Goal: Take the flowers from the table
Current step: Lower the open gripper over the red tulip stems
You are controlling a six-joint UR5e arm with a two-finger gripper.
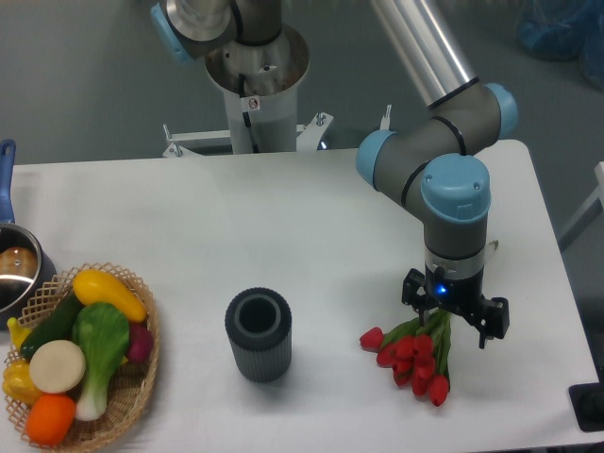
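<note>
Flowers: red tulip bunch (415, 357) lying on the white tabletop (283, 208), right of the dark ribbed cup (259, 334).
Fingers: mine (444, 326), down over the stems; open.
Risk: thin stems may slip, buds drooping sideways.

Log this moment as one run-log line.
phase: hovering | claw: over stem end of flowers, open | flowers: on table | dark cup: upright, apart

We see the arm (444, 142) reaching from the far side toward the near right, wrist slightly tilted. Its gripper (451, 326) points down at a slight tilt, blue light lit; the jaws stand open.
</note>
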